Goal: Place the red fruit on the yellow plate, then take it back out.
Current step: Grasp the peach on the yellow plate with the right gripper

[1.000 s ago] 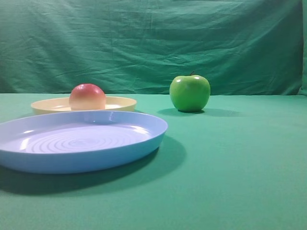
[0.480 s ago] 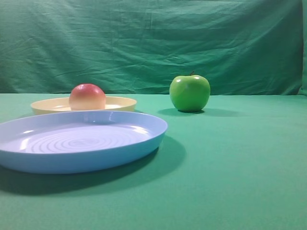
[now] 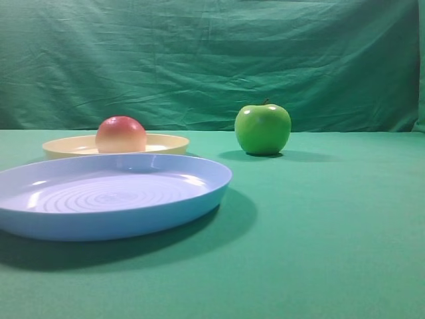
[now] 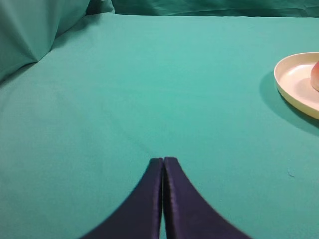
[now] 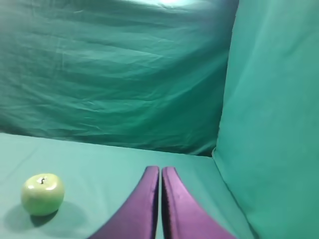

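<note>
In the high view the blue plate [image 3: 109,196] lies nearest, a wide shallow dish with rings pressed into its floor, casting a dark shadow on the green cloth [image 3: 319,226] toward the front and right. Just behind it, partly hidden by its far rim, sits the yellow plate [image 3: 166,142], low and pale. The red fruit [image 3: 121,135] rests on the yellow plate, near its middle, red on top and cream below. To the right and well apart from both plates stands the green apple [image 3: 263,129], upright with its stem up, on the bare cloth. A wrinkled green backdrop [image 3: 212,60] closes the scene behind. Neither arm shows in this view.

In the left wrist view the left gripper [image 4: 163,160] fills the bottom edge, its two dark fingers pressed together with only a thin seam between them and nothing in between. It hangs over bare cloth. Farther off at the right edge the yellow plate [image 4: 294,82] is cut by the frame, with a sliver of the red fruit [image 4: 315,75] on it.

In the right wrist view the right gripper [image 5: 160,169] is likewise closed tight on nothing, fingers meeting along a narrow line. Beyond it to the left the green apple [image 5: 42,193] sits on the cloth, well apart, with the backdrop behind
</note>
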`<state>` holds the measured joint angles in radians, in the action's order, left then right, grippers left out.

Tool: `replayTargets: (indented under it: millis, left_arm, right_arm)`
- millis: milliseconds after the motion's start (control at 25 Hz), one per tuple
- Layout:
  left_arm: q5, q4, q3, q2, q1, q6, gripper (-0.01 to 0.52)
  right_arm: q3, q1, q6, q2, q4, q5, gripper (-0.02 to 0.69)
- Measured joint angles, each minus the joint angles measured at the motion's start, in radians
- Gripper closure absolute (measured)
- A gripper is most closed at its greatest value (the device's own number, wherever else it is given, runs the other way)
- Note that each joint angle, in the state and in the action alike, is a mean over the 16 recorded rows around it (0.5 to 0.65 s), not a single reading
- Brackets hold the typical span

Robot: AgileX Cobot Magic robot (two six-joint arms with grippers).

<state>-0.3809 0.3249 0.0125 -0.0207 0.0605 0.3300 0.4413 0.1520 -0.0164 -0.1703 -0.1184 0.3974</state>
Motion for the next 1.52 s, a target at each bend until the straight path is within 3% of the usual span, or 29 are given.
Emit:
replayTargets:
  millis: [280,560,1200,1520]
  left_arm:
    - [0.0,0.0,0.0,0.0,0.0,-0.001,0.514]
    - [0.0,0.0,0.0,0.0,0.0,-0.001,0.514]
    - [0.0,0.0,0.0,0.0,0.0,-0.001,0.514]
    - [0.0,0.0,0.0,0.0,0.0,-0.001,0.514]
  right_arm:
    - [-0.282,-0.092,0.095,0.131,0.02,-0.21,0.665]
    - [-0.432,-0.148,0.145,0.179,0.024,-0.292,0.665]
    - [-0.467,-0.148,0.151,0.181,0.064,-0.058,0.665]
    - [-0.467,-0.138,0.151,0.181,0.078,-0.023,0.665]
